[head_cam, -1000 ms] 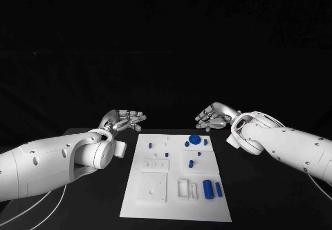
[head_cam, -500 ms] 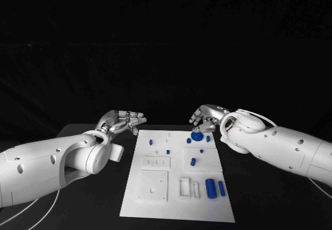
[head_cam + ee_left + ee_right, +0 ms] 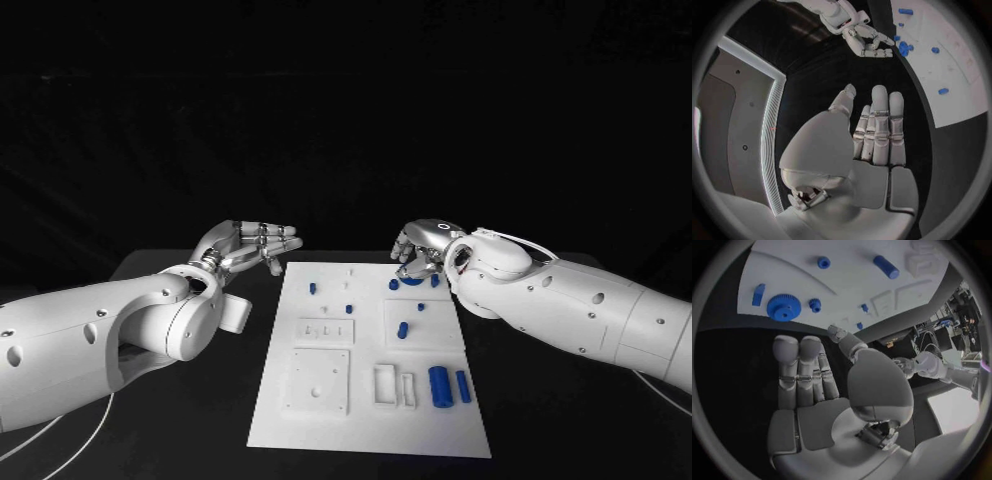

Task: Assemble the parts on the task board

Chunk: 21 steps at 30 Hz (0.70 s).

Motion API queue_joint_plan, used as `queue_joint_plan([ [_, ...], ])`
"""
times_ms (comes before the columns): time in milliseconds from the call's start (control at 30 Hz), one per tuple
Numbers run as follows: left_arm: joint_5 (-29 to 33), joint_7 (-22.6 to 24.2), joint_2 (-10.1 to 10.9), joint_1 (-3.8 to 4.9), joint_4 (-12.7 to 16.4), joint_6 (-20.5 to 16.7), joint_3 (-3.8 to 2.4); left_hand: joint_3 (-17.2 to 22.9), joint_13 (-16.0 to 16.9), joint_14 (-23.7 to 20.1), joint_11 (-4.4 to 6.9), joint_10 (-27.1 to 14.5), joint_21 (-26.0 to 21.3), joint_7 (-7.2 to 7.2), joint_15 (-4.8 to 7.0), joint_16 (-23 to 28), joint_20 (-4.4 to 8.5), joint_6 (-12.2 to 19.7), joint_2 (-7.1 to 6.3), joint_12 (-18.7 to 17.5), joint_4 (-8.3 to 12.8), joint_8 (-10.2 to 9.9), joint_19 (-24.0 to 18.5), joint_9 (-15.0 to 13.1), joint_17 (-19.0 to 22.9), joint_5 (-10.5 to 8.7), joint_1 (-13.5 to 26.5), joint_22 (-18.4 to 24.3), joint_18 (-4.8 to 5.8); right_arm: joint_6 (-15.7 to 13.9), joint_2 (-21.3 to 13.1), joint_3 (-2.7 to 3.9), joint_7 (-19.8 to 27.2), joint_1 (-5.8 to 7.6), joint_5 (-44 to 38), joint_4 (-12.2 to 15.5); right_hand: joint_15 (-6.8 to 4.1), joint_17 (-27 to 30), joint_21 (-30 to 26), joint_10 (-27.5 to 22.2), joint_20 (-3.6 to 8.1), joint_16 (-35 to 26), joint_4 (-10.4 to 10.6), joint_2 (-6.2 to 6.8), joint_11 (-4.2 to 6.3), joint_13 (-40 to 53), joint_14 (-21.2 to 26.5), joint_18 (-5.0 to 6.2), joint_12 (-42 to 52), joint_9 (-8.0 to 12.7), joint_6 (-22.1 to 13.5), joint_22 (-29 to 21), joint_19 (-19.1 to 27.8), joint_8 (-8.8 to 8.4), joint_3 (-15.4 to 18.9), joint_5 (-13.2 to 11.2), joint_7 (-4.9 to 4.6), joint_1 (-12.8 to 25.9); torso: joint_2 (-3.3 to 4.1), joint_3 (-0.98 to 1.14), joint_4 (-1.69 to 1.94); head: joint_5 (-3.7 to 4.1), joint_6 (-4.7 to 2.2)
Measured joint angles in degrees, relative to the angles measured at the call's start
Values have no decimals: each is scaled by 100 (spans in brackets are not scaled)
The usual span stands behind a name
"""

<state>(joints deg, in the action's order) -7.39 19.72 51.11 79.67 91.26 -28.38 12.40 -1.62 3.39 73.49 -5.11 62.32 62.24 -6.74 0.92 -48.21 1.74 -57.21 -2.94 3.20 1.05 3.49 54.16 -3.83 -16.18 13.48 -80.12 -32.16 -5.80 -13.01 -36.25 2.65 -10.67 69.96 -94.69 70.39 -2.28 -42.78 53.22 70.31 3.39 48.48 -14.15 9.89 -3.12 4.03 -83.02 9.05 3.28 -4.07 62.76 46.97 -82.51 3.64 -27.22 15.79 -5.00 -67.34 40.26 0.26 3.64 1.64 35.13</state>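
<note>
The white task board (image 3: 364, 438) lies in the middle of the black table. A big blue gear (image 3: 408, 283) sits at its far right corner, with small blue pegs (image 3: 351, 310) further in and two blue cylinders (image 3: 438, 385) near the front right. My right hand (image 3: 423, 248) hovers just above and behind the gear, fingers apart and holding nothing. In the right wrist view its fingers (image 3: 798, 370) stretch toward the gear (image 3: 783, 306). My left hand (image 3: 248, 245) is raised off the board's far left corner, flat and empty, its fingers (image 3: 879, 130) straight.
White raised blocks and sockets (image 3: 315, 380) occupy the board's near half. A small blue gear (image 3: 815, 304) and a blue peg (image 3: 758, 294) stand close to the big gear. Black table (image 3: 534, 400) runs along both sides of the board.
My right hand has moved left and lower, from beside the board to just over the big gear at its far right corner. The left hand has stayed roughly in place.
</note>
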Motion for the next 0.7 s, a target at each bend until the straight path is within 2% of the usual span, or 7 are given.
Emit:
queue_joint_plan([
  [100, -35, -10, 25, 34, 40, 1, -10, 24, 0, 24, 0, 0, 147, -11, 7, -328, 0, 53, -31, 0, -24, 0, 0, 0, -76, -23, 31, -42, -2, 37, 16, 0, -72, -24, -126, -28, 0, 18, -34, 15, 2, 0, 7, 20, -15, 6, 0, -1, 0, 0, 16, 11, -3, 0, 43, -199, -15, -24, 42, 1, 20, 23, -7],
  [233, -84, -24, 55, 84, 84, 1, -16, 40, 0, 23, 0, 0, 250, -11, 9, -654, 0, 53, -30, 0, -40, 0, 0, 0, -129, -23, 30, -53, -37, 77, 48, -1, -147, -59, -262, -52, -10, 45, -81, 35, 29, 0, 32, -5, 6, 6, 10, -17, 0, 0, 15, 44, -30, 0, 66, -232, -15, -49, 97, 3, 43, 35, -19],
  [300, -103, -29, 63, 103, 98, 1, -18, 24, -1, 23, 0, 0, 254, -11, 9, -704, 0, 53, -53, 0, -56, 0, 0, 0, -90, -45, 7, -30, -39, 92, 63, -2, -171, -76, -313, -59, -21, 68, -136, 35, 30, 23, 48, -5, 6, 6, 20, -18, 0, 0, 15, 95, -30, 0, 82, -270, -15, -49, 125, 4, 53, 38, -20],
  [467, -143, -41, 68, 136, 116, 1, -19, 24, -1, 23, 0, 0, 254, -22, 9, -704, 0, 64, -53, 0, -55, 0, 0, 0, -56, -45, 7, -9, -39, 140, 85, -6, -225, -118, -427, -73, -29, 97, -210, 127, 62, 50, 80, -5, 37, 21, 11, -31, 0, 1, 15, 235, -64, 0, 114, -292, -14, -49, 176, 3, 75, 19, 29],
  [700, -170, -53, 62, 151, 111, 5, -22, 40, -1, 22, 0, 0, 297, -31, 10, -744, 0, 72, -53, 0, -71, 0, 1, 1, -39, -45, 7, 7, -39, 181, 118, -5, -264, -146, -526, -104, -50, 126, -332, 222, 72, 90, 79, -33, 70, 30, 32, -69, 0, 1, 18, 477, -114, 0, 113, -305, -18, -78, 227, -3, 90, 31, 0],
])
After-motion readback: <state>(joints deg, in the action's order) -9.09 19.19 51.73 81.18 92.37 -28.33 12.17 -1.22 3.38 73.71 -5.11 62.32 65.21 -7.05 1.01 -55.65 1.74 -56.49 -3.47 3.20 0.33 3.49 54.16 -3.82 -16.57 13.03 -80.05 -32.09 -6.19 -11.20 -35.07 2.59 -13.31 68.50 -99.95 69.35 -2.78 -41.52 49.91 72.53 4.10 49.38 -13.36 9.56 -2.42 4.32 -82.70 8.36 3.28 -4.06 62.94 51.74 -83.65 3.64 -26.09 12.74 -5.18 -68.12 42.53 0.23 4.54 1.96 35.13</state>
